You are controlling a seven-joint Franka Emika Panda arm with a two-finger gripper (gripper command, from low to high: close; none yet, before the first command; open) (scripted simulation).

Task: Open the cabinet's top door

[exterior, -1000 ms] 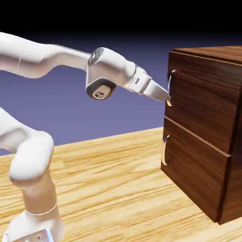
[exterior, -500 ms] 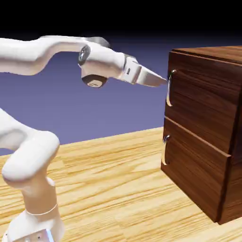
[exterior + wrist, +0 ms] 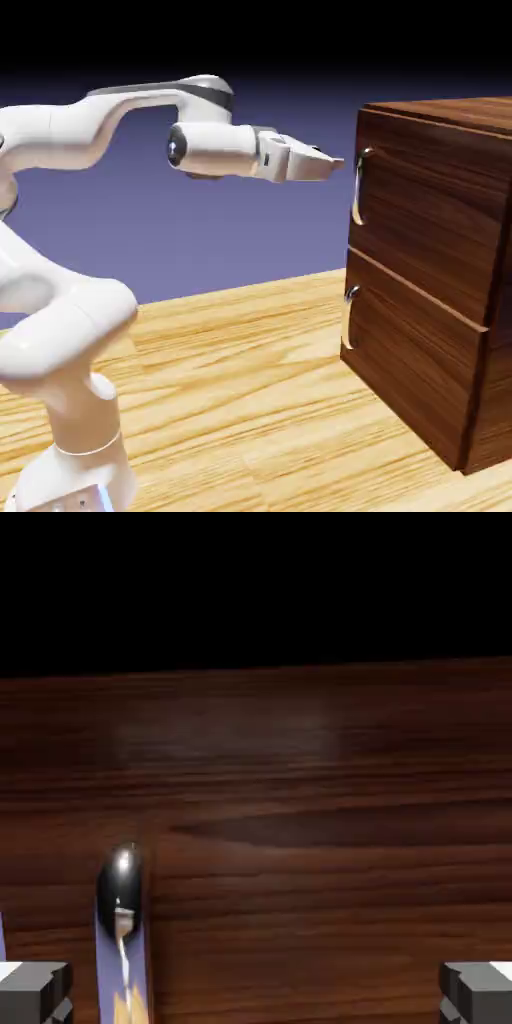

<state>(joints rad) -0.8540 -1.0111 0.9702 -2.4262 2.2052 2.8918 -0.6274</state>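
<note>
Blue-violet backdrop behind me; my gripper (image 3: pixel 335 161) spread wide, empty, just short of the handle (image 3: pixel 358 186). Top door (image 3: pixel 430 225) shut, grasp and pull remain.

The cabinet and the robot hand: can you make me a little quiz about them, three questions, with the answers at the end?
1. True or false: the gripper is already clamped on the top door's handle.
2. How many silver handles show on the cabinet in the exterior view? A) one B) two C) three
3. Fill in: in the hand view, the handle sits nearer the ___ fingertip.

Key:
1. False. The jaws are open and stop just short of the handle.
2. B. One on the top door, one on the lower panel.
3. Left.
</note>
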